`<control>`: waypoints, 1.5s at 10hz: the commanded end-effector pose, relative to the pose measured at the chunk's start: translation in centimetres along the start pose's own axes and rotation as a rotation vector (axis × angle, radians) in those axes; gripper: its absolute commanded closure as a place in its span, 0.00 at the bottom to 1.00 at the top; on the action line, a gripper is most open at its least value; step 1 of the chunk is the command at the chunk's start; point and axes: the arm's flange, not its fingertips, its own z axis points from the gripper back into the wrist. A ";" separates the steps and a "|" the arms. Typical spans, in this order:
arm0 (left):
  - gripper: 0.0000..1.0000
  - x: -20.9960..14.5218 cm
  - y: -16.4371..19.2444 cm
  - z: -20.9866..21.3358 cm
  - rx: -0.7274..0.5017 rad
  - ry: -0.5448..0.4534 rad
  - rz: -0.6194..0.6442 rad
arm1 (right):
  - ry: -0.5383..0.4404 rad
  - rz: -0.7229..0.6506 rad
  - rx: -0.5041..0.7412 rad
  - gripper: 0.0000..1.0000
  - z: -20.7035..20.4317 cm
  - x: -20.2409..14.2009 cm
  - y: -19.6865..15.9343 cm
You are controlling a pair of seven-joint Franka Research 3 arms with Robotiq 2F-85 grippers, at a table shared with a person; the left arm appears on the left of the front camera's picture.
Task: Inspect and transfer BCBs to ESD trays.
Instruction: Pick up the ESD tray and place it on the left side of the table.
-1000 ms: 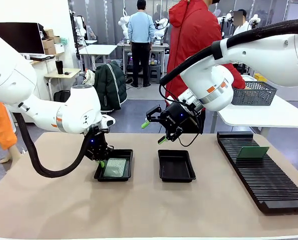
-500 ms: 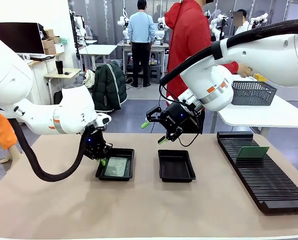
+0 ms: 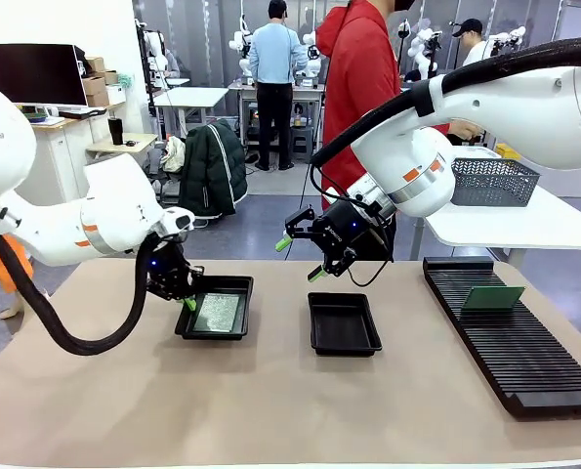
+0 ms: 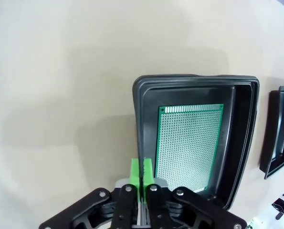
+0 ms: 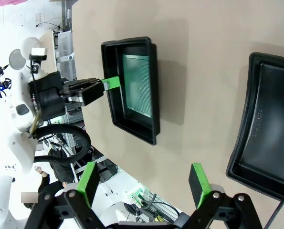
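Left pincer (image 4: 141,172) clenched on the side rim of the loaded ESD tray (image 4: 239,143), wrist low, arm curled in from that tray's left; BCB (image 4: 188,143) flat inside it; right pincer (image 3: 299,258) released, fingers spread, raised and angled downward to that tray's right, above the empty ESD tray (image 3: 347,351) beside it
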 end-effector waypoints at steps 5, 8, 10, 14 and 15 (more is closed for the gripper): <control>1.00 -2.6 7.0 3.5 -0.047 -0.015 -0.026 | -0.011 -0.006 -0.018 0.00 -0.2 0.1 0.2; 1.00 -4.5 11.7 5.1 -0.026 0.004 -0.013 | -0.011 -0.006 -0.018 0.00 -0.2 0.1 0.2; 1.00 -5.7 14.6 6.0 -0.015 0.009 0.005 | -0.011 -0.006 -0.018 0.00 -0.2 0.1 0.2; 1.00 -5.9 18.4 6.2 0.013 0.002 0.000 | -0.011 -0.006 -0.018 0.00 -0.2 0.1 0.2; 1.00 -5.8 18.9 5.9 0.018 0.003 -0.002 | -0.011 -0.006 -0.018 0.00 -0.2 0.1 0.2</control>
